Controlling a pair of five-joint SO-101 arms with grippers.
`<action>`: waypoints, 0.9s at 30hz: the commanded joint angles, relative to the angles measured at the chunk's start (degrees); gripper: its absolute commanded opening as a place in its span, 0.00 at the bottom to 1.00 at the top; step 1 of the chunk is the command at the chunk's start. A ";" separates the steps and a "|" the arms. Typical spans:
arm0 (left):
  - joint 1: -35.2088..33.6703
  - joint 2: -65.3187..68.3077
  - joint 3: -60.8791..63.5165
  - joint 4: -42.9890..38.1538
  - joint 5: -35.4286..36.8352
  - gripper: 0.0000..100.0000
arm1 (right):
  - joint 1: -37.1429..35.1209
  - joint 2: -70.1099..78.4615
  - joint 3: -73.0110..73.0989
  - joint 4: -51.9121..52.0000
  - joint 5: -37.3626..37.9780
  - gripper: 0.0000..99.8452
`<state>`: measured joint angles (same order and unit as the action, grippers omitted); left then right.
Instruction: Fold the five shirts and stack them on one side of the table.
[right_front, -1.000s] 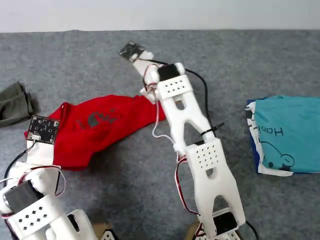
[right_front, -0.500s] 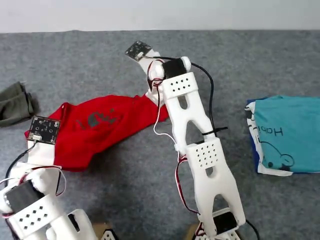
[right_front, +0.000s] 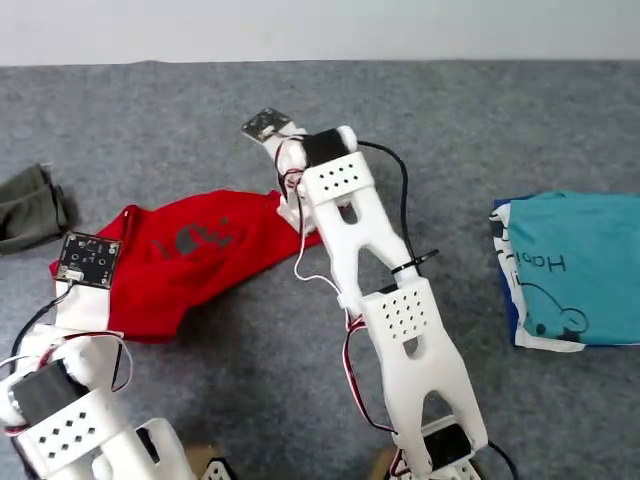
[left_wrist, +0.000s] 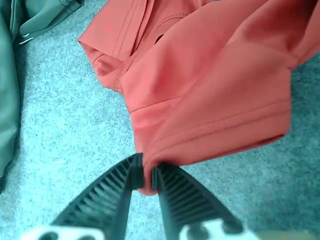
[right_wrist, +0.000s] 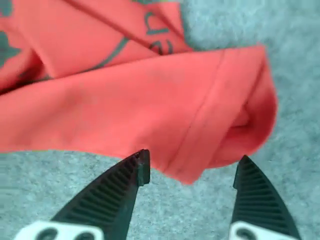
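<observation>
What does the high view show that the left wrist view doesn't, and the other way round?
High view, not left wrist: the folded teal shirt on the table's right side, and the right arm stretched to the red shirt's far end.
Left wrist, not high view: the left gripper shut on the red shirt's hem.
Both: the red shirt, the green shirt beside it, and the grey table.
</observation>
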<state>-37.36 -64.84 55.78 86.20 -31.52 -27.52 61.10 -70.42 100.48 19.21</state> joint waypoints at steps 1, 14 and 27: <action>0.00 -0.53 -0.22 -0.97 -0.53 0.00 | -0.57 0.13 -0.62 0.13 -0.53 0.28; 0.09 -0.53 -0.22 -0.88 -0.53 0.00 | -2.24 -0.84 -1.23 2.15 8.09 0.01; -0.09 -0.88 -1.27 -2.02 -0.44 0.00 | 0.84 -21.67 -1.14 2.59 8.44 0.01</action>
<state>-37.36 -64.92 57.71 85.23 -31.52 -27.96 49.32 -70.42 100.66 27.12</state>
